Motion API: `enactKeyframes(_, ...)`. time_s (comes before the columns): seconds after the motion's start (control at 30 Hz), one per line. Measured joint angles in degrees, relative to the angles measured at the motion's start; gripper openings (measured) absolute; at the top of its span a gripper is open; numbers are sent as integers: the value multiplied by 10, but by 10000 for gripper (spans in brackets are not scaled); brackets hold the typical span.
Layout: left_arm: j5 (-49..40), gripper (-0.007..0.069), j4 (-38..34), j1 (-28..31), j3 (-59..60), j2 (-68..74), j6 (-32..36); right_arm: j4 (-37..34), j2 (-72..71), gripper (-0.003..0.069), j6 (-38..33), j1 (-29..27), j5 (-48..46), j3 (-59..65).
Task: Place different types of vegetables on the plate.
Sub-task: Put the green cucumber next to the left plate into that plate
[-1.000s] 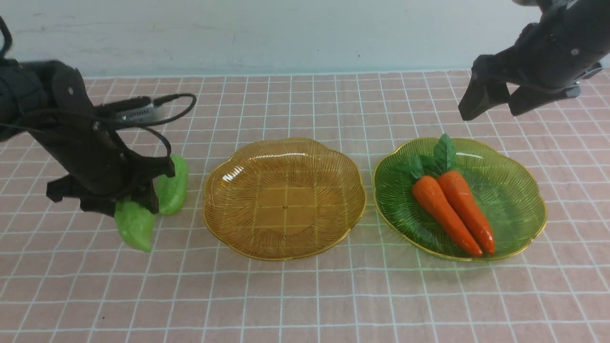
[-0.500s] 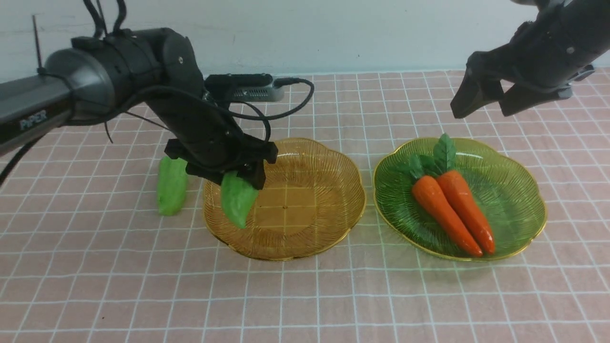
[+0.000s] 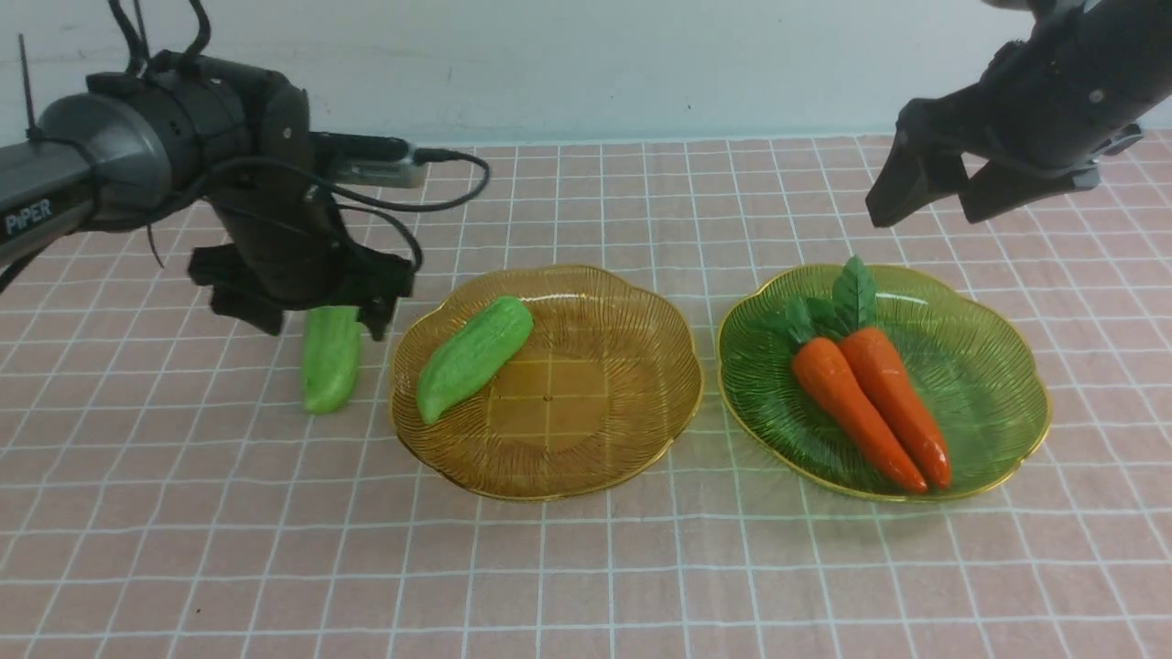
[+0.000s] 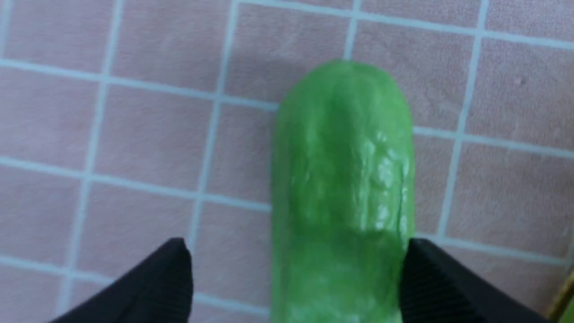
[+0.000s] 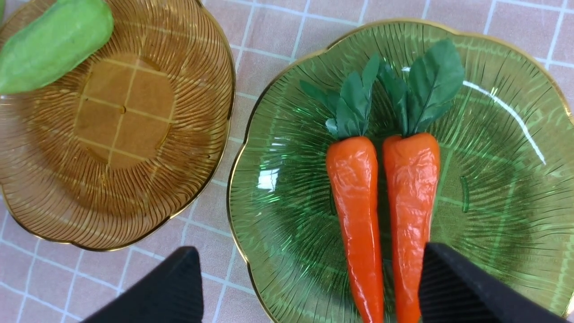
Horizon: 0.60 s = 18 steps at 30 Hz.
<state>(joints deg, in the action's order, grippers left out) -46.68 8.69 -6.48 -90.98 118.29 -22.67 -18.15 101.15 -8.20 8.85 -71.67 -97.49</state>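
One green cucumber (image 3: pixel 474 357) lies in the amber plate (image 3: pixel 568 476), on its left side, also seen in the right wrist view (image 5: pixel 54 40). A second cucumber (image 3: pixel 330 366) lies on the cloth left of that plate. My left gripper (image 3: pixel 320 322) stands open just above its far end. In the left wrist view this cucumber (image 4: pixel 343 179) sits between the spread fingers, close against one fingertip (image 4: pixel 421 260) and apart from the other. Two orange carrots (image 3: pixel 865 403) rest side by side in the green plate (image 3: pixel 1007 384). My right gripper (image 3: pixel 934 212) hangs open above that plate's far edge, holding nothing.
A pink checked cloth (image 3: pixel 586 586) covers the table. The two plates stand side by side with a narrow gap between them. A pale wall (image 3: pixel 586 64) runs along the back. The left arm's cable (image 3: pixel 439 197) loops above the cloth behind the amber plate.
My left gripper carried a cucumber from the cloth to the amber plate, let it go there, and swung back left over the second cucumber. The right gripper shifted only slightly.
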Motion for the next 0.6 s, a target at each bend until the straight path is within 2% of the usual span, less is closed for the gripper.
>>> enactKeyframes(0.23,47,498,-7,-4,-2,44,-4,0,0,589,0,0,0,0)
enactKeyframes(0.3,44,454,-7,-4,-2,52,-4,0,0,589,0,0,0,0)
enactKeyframes(0.37,31,370,-4,-3,-3,52,-4,0,0,589,0,0,0,0)
enactKeyframes(0.43,7,323,-1,-3,-4,42,-3,0,0,589,1,0,0,0)
enactKeyframes(0.5,-44,310,-3,-3,-20,20,13,0,0,589,5,0,0,0)
enactKeyframes(0.6,-129,303,-55,-11,-83,-23,102,-8,0,573,14,0,0,10)
